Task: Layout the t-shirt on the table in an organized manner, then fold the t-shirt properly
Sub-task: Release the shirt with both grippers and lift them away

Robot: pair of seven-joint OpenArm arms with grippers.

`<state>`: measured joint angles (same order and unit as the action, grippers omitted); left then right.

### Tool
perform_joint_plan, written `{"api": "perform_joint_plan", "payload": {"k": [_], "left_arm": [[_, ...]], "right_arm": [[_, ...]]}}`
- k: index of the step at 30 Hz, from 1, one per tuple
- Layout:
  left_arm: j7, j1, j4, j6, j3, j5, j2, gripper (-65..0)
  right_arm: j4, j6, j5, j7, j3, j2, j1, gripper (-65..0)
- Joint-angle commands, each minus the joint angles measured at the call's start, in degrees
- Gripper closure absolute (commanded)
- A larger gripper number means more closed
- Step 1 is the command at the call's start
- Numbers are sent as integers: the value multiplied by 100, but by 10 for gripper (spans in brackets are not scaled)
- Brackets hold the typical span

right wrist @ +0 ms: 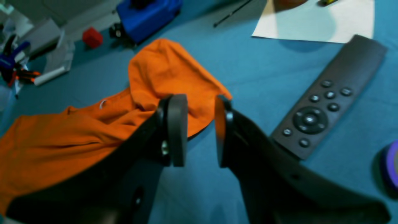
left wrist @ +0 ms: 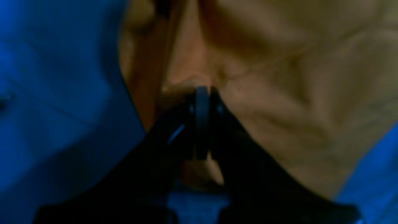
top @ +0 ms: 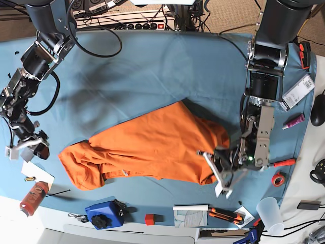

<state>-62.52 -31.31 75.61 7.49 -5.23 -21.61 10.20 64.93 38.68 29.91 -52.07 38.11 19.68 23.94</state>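
The orange t-shirt (top: pixel 152 147) lies crumpled across the front middle of the blue-teal table (top: pixel 152 66). My left gripper (top: pixel 217 165) is at the shirt's right edge. In the left wrist view it (left wrist: pixel 202 91) is shut on a fold of the t-shirt (left wrist: pixel 279 93), low over the cloth. My right gripper (top: pixel 31 146) hangs off the shirt's left end, apart from it. In the right wrist view it (right wrist: pixel 200 101) is open and empty, with the shirt's bunched end (right wrist: pixel 161 74) just beyond the fingertips (right wrist: pixel 177 124).
A black remote (right wrist: pixel 326 99) and a white paper (right wrist: pixel 314 21) lie close to my right gripper. A blue box (top: pixel 104 214), a red cube (top: pixel 149 219), a can (top: pixel 31 197), hand tools (top: pixel 226 213), a tape roll (top: pixel 278 179) and a cup (top: pixel 268 211) line the front edge.
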Motion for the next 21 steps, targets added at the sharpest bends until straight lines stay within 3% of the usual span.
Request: {"api": "perform_joint_plan", "payload": {"k": [1, 6, 11, 21], "left_arm": [[-4, -203, 223, 7, 17, -24, 13, 0], [-299, -164, 514, 24, 15, -52, 11, 0], [-566, 122, 785, 264, 17, -400, 13, 0], [-337, 2389, 3501, 264, 17, 9, 15, 0]], "right_arm": [[107, 55, 125, 129, 74, 116, 144, -155], [107, 52, 140, 129, 149, 127, 146, -155], [107, 52, 138, 120, 122, 127, 144, -155], [107, 132, 483, -533, 122, 127, 142, -155]]}}
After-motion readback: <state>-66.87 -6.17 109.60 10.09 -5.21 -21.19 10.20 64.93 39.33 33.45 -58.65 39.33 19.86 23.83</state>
